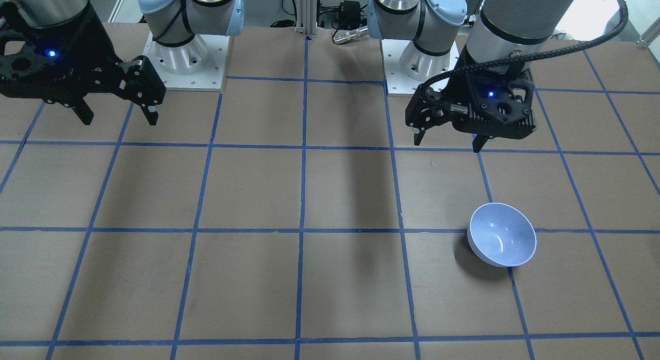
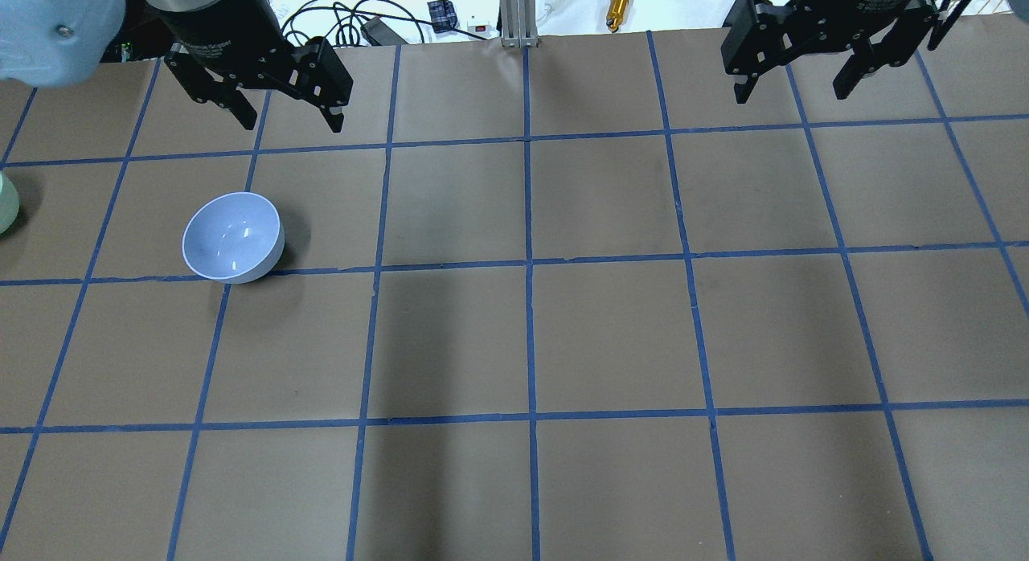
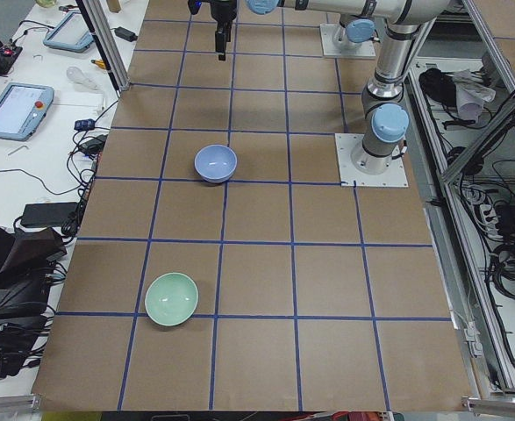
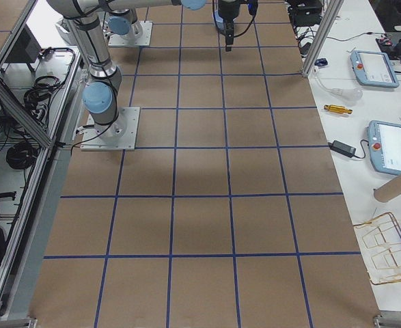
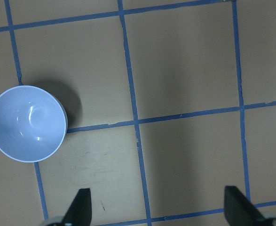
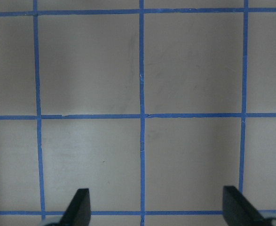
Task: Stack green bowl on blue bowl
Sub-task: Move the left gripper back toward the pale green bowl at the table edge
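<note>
Table (image 2: pixel 611 328) taped in blue grid (image 2: pixel 528 262). Left gripper (image 2: pixel 289 120) and right gripper (image 2: pixel 789 95) hang high, pointing straight down, jaws wide apart, nothing held. Blue bowl (image 2: pixel 232 237) upright near left gripper; green bowl (image 3: pixel 171 298) upright, well apart (table's left end).

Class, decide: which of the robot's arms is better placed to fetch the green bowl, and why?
Left. The green bowl and blue bowl both lie on the robot's left half; the open left gripper hangs near them, while the open right gripper is across the table.

Left end effector (image 2: pixel 289 117) held high, jaws spread, right end effector (image 2: pixel 792 91) likewise
</note>
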